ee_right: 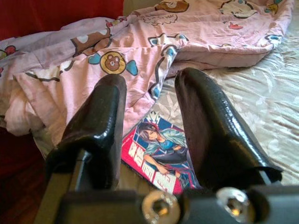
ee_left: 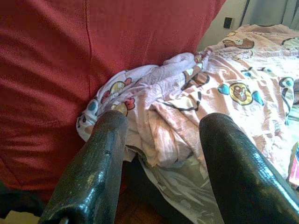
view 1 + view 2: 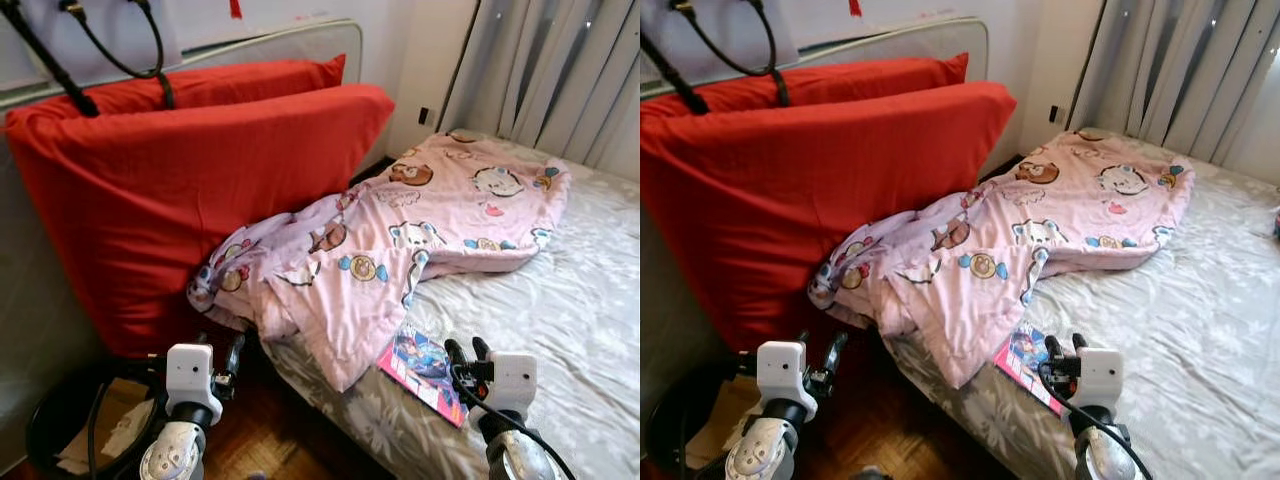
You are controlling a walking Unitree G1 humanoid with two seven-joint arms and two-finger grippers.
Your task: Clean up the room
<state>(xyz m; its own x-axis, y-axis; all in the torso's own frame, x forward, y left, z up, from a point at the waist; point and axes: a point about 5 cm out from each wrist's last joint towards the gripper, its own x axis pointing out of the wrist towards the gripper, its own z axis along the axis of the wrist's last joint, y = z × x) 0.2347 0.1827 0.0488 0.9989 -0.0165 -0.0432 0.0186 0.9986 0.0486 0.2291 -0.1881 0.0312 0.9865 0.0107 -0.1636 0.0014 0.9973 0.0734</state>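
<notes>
A pink cartoon-print blanket (image 3: 420, 230) lies crumpled across the bed (image 3: 570, 330), its corner hanging over the near edge. A colourful comic book (image 3: 425, 370) rests on the grey sheet beside that corner. My right gripper (image 3: 467, 351) hovers open just above the comic book (image 1: 159, 156), nothing between its fingers. My left gripper (image 3: 233, 355) stands open low at the bedside, pointing toward the bunched blanket (image 2: 187, 107) and the large red pillow (image 3: 190, 190).
Two red pillows lean against the headboard (image 3: 300, 40) on the left. A dark round bin (image 3: 75, 430) with paper scraps sits on the wooden floor (image 3: 270, 440) at lower left. Grey curtains (image 3: 560, 70) hang at the back right.
</notes>
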